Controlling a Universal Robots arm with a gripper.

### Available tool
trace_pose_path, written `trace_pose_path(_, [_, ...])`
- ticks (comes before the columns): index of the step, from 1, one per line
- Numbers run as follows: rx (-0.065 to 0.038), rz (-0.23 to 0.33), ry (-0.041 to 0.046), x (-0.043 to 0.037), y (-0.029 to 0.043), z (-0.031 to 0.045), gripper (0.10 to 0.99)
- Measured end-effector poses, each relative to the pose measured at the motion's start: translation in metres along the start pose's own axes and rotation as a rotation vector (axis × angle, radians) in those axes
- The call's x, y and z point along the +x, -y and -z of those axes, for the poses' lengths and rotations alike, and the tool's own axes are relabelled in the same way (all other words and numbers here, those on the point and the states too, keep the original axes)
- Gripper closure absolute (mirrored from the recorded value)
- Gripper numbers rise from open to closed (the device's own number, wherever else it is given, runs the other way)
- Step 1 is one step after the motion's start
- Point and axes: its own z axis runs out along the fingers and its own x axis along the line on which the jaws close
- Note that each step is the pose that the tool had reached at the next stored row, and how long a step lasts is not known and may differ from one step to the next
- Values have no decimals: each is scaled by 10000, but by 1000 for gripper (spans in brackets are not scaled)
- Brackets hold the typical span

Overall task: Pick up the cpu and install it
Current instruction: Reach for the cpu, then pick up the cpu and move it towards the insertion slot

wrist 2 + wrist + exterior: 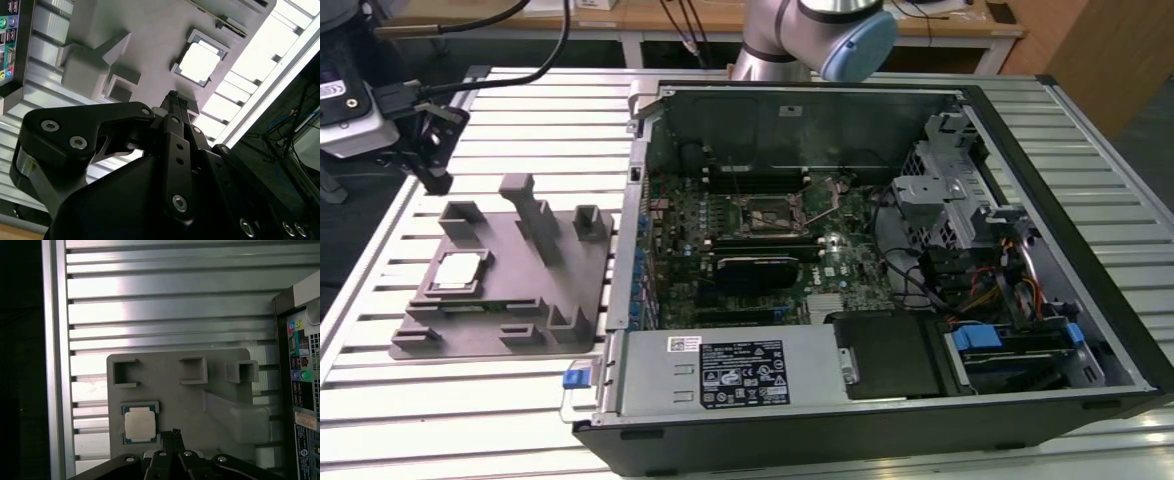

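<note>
The cpu is a small square chip with a silvery top plate, lying flat in a recess of the grey plastic tray at the exterior view's left. It also shows in both wrist views, cpu and cpu. My gripper hangs above the tray's far left corner, apart from the chip. Its black fingertips are pressed together with nothing between them, and the gripper hangs well clear of the chip's recess. The metal-framed socket sits on the motherboard inside the open computer case.
The open computer case fills the exterior view's middle and right, with a power supply at its front and drive cages on the right. Upright blocks rise from the tray. The slatted metal table lies underneath.
</note>
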Motion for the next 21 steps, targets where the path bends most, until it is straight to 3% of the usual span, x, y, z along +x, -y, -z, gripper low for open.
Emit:
trace_pose_path(5, [0, 1, 0, 28, 5, -47, 980])
trace_pose_path(21, [-23, -1, -2, 50, 8, -84, 980])
